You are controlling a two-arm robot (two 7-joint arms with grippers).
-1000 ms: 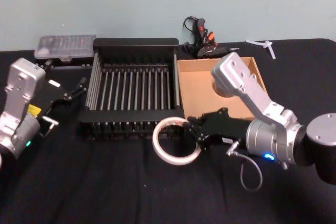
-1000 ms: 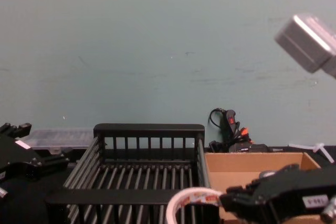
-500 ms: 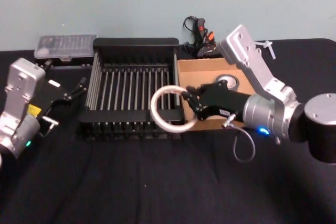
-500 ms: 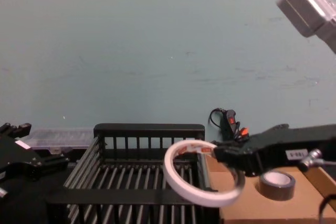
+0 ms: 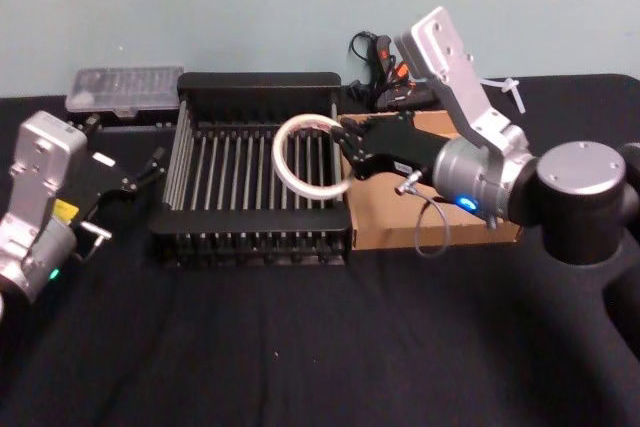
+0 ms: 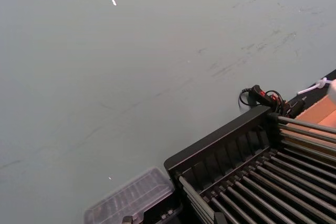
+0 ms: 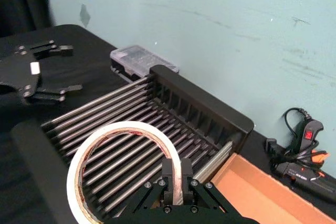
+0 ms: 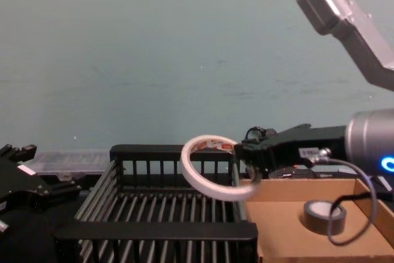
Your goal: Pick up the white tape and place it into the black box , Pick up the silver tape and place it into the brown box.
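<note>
Centre frame, the right gripper (image 5: 347, 155) pinches the white tape (image 5: 307, 155) by its right edge above the black box (image 5: 250, 79); the left gripper (image 5: 140, 173), fingers spread, sits far left.

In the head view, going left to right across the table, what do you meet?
Left claw → black box → white tape, held over the box's right part → right claw → brown box.
</note>
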